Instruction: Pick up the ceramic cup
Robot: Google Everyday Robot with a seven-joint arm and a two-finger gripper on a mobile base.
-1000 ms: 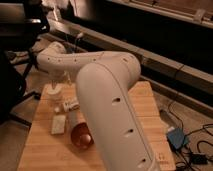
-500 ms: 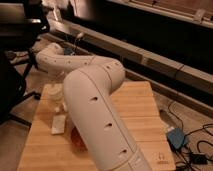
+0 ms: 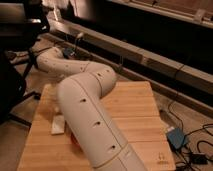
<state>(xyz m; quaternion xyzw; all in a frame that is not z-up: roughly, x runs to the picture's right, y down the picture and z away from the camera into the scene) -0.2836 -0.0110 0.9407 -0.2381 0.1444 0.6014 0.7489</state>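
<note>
My arm (image 3: 87, 107) sweeps across the wooden table (image 3: 130, 107) and covers most of its left half. My gripper is hidden from view behind the arm's far end, over the table's left rear corner, so I cannot tell its state. The ceramic cup is not visible; the arm blocks that part of the table. A flat white block (image 3: 58, 125) lies on the table, just left of the arm.

The scene is dimly lit in a warm, orange-brown cast. The table (image 3: 135, 107) and the arm (image 3: 90, 117) are lit from above, while the background is left dark. Everything is rendered soft and blurred. The claw is hidden.
</note>
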